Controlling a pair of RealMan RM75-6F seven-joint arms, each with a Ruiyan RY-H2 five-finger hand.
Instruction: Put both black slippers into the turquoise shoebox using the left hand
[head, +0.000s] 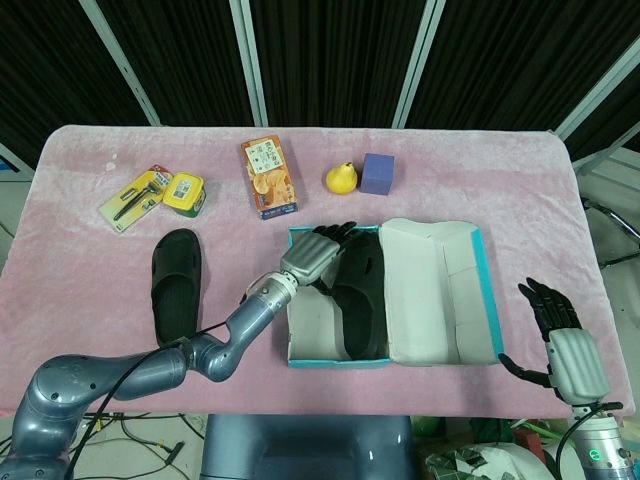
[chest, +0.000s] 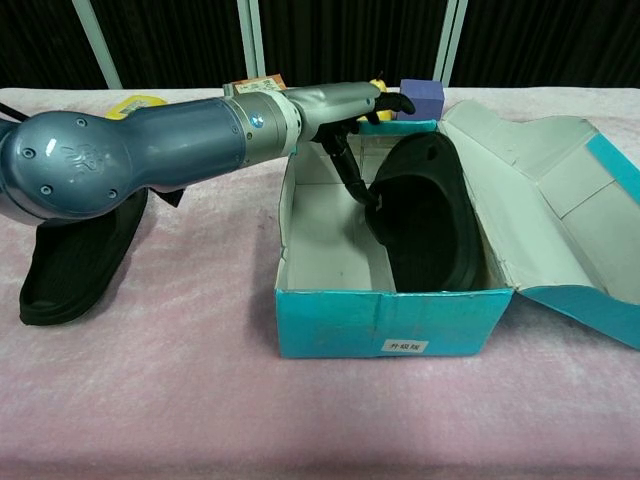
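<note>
Nearest the robot, the right robot hand hovers over the counter's front right corner, right of the turquoise shoebox, released with fingers apart. The shoebox stands open; one black slipper lies inside, tilted against its right wall. The left robot hand hovers over the box's far left corner, fingers spread and grasping nothing, fingertips just above the slipper's far end. The second black slipper lies on the counter left of the box, well apart from it.

Beyond the box sit a snack carton, a yellow pear, a purple block, a yellow tin and a packaged razor.

Risk: the light box could be dragged or tipped if the fingers catch its wall on leaving; the tilted slipper may crowd the second.

The head view shows the right robot hand; the chest view alone shows the slipper's tilt.
</note>
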